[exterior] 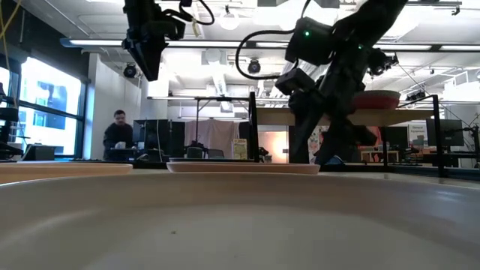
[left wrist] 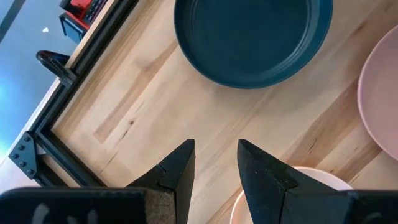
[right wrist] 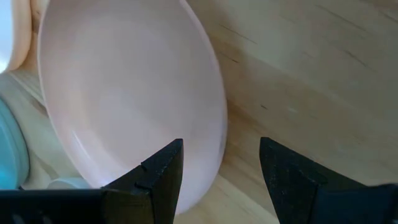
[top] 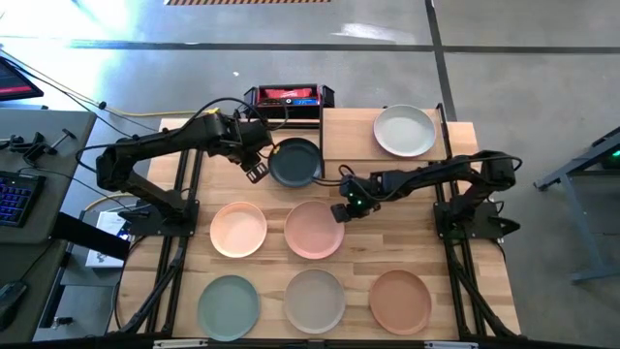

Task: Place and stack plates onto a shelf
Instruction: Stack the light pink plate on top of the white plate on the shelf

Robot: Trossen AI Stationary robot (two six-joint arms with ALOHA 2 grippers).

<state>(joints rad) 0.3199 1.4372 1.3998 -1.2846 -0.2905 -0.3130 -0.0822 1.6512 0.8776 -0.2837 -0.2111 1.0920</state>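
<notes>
The high view is looking straight down on the whole table point(top: 387, 174), while the low view is peering level across it from plate-rim height. Each wrist view is facing down at close range, sharing the pink plate point(right wrist: 124, 99).

Grey concrete floor point(top: 542, 78), bright windows point(exterior: 46, 109)

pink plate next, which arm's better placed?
Right, probably. The right gripper hangs open at the pink plate's rim, and its wrist view shows the rim between its fingers. The left gripper, also open, sits beside the charcoal plate, farther from the pink one.
</notes>
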